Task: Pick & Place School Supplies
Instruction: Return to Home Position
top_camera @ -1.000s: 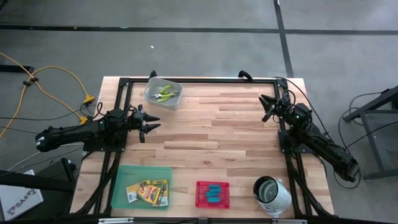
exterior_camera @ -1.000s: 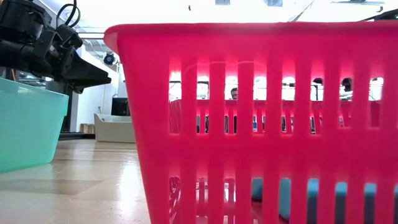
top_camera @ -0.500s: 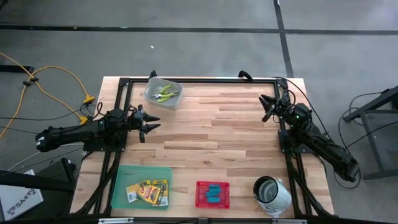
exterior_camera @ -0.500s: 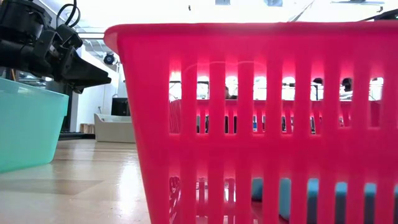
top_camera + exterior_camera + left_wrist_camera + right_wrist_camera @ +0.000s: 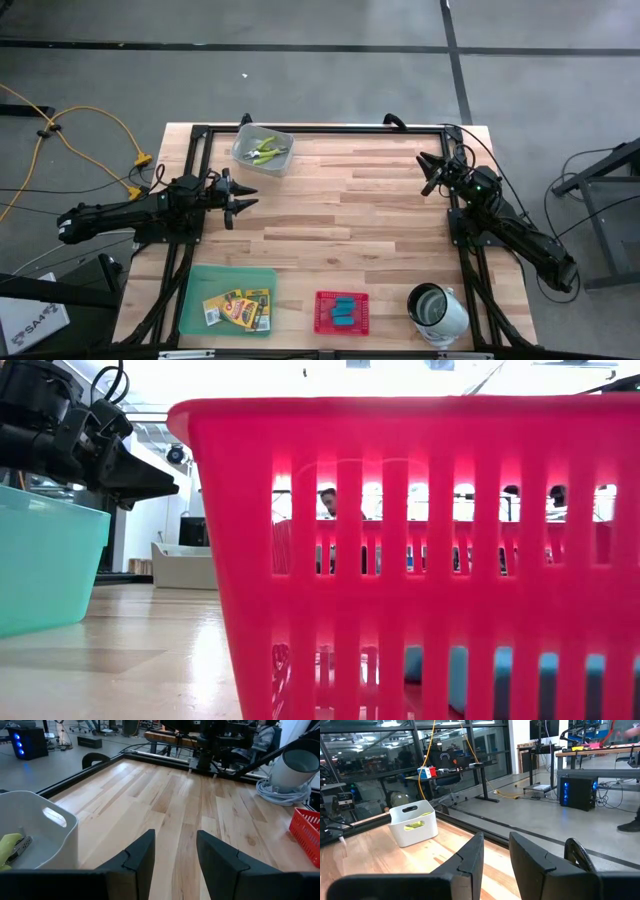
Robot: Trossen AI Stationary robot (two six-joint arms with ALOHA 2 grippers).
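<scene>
- Crayon boxes (image 5: 238, 308): three, yellow-orange, lying flat in the green tray (image 5: 228, 279). They sit at the near edge of the table, well apart from both sets of jaws, on the side of the left gripper (image 5: 250, 197).
- Blue oblong pieces (image 5: 345, 308): light blue, lying together in the red tray (image 5: 318, 312), just beside the green tray. They are well apart from both sets of jaws; their count cannot be told.
- Plier-like tools (image 5: 262, 150): yellow-green handles, lying in the clear tray (image 5: 240, 154). The tray stands near the left gripper, off to one side of its jaws. It is far across the boards from the right gripper (image 5: 423, 173).
- Left gripper: over the table's left side, jaws parted with nothing between them, pointing across the table toward the other arm.
- Right gripper: over the far right part of the table, jaws narrowly parted, nothing between them.
- Cup (image 5: 437, 310): white and metal, at the near right corner, beside the red tray, well apart from both sets of jaws.
- Table (image 5: 350, 220): pale wood planks in a black frame, lying under and between both sets of jaws.
- Room: grey floor with dark lines and a yellow cable (image 5: 80, 120) beside the table. A glass wall, desks and a computer tower (image 5: 577, 790) with blue lights show in the right wrist view. A person (image 5: 328, 501) shows through the red tray's slots in the low view.
</scene>
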